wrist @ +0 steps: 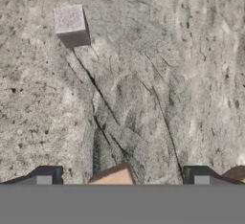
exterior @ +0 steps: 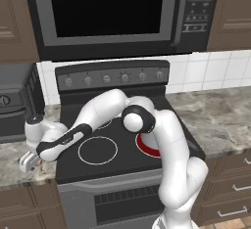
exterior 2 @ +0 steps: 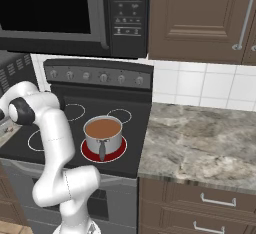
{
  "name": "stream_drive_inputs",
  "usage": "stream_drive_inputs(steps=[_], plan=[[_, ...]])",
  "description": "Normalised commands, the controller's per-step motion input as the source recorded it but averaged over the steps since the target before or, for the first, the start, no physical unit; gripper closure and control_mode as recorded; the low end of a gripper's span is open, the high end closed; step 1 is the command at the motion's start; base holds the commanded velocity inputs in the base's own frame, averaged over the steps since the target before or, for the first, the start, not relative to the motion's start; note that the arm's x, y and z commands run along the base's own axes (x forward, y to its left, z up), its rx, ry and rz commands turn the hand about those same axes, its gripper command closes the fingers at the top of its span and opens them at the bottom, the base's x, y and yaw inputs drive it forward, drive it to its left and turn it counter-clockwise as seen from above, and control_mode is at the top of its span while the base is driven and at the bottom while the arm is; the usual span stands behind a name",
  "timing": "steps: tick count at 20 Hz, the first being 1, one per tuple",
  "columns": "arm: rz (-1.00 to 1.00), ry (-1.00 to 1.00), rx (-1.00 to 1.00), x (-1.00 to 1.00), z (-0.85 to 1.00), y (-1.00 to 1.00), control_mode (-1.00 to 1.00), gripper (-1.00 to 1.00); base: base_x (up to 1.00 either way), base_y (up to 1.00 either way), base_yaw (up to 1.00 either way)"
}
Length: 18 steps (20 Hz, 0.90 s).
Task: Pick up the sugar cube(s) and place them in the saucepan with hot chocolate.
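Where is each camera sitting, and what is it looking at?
Left base view: behind the arm's left, facing the stove; the white arm reaches left, gripper over the counter.
Right base view: behind its right, facing the saucepan on the stove; arm at left.
Hand view: looking down between the open fingers at a sugar cube.
Both base views share the stove.

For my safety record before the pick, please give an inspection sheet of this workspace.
Surface: grey marble counter; black stove.
Job's things: tan sugar cube on the counter; saucepan with brown liquid on the red burner.
Clutter: pale grey cube on the counter.
Gripper: open, low over the counter left of the stove, astride the sugar cube.
Cables: nothing seen.
Surroundings: microwave above the stove.
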Motion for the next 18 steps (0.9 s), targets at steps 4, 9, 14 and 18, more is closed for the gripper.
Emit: stream_drive_inputs(steps=[4, 9, 14, 18], plan=[[0.00, 0.00, 0.00, 0.00, -0.06, 0.00, -1.00, 1.00, 0.00, 0.00, 0.00], [0.00, 0.00, 0.00, 0.00, -0.01, 0.00, -1.00, 1.00, 0.00, 0.00, 0.00], [0.00, 0.00, 0.00, 0.00, 0.00, 0.00, -1.00, 1.00, 0.00, 0.00, 0.00], [0.00, 0.00, 0.00, -0.07, 0.00, 0.00, -1.00, 1.00, 0.00, 0.00, 0.00]])
